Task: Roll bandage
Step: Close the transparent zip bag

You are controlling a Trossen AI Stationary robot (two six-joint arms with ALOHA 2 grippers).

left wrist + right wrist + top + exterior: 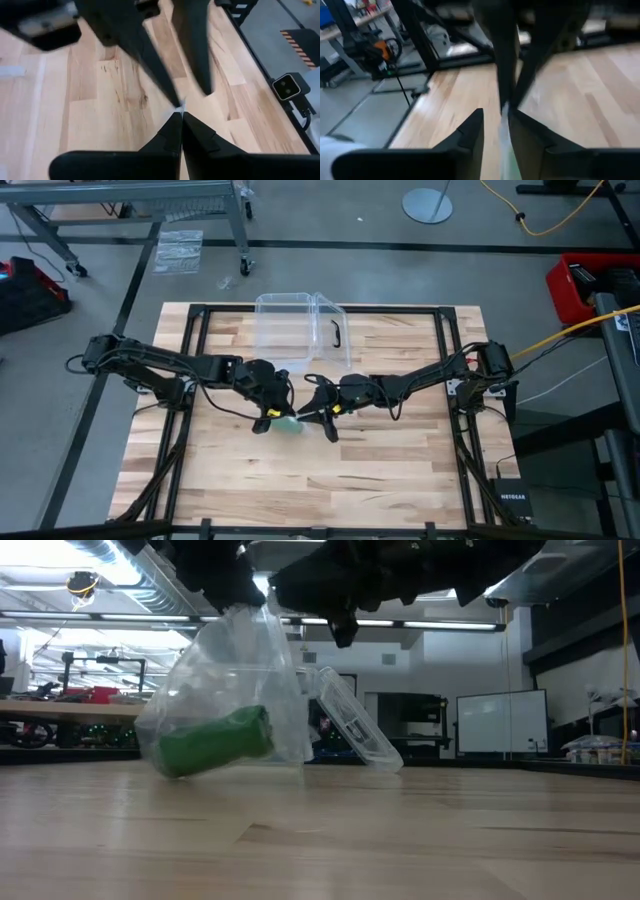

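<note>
The bandage point(215, 743) is a stubby green roll lying tilted in the bottom of a clear plastic wrapper point(250, 670), which hangs above the table point(380, 470). Whether the wrapper's bottom touches the wood I cannot tell. My left gripper point(179, 116) is shut on the wrapper's top; in the high view it point(268, 417) stands just left of the green roll point(289, 426). My right gripper point(496, 113) faces it from the right with its fingers apart on either side of the wrapper's edge point(504, 140). Whether a finger touches the wrapper I cannot tell. My left gripper pinches the wrapper's top edge point(180, 105) between its two fingertips, coming slanting down from the table's left. Only a small bit of clear film shows beyond the tips. The wrapper hangs below the fingers with the green roll tilted in its bottom.
A clear plastic box point(300, 330) with a black handle point(334, 335) stands open toward the table's far edge, behind both grippers; in the low view its lid point(355, 730) leans behind the wrapper. Bare wood lies near the front edge. A black metal frame point(200, 360) borders the table.
</note>
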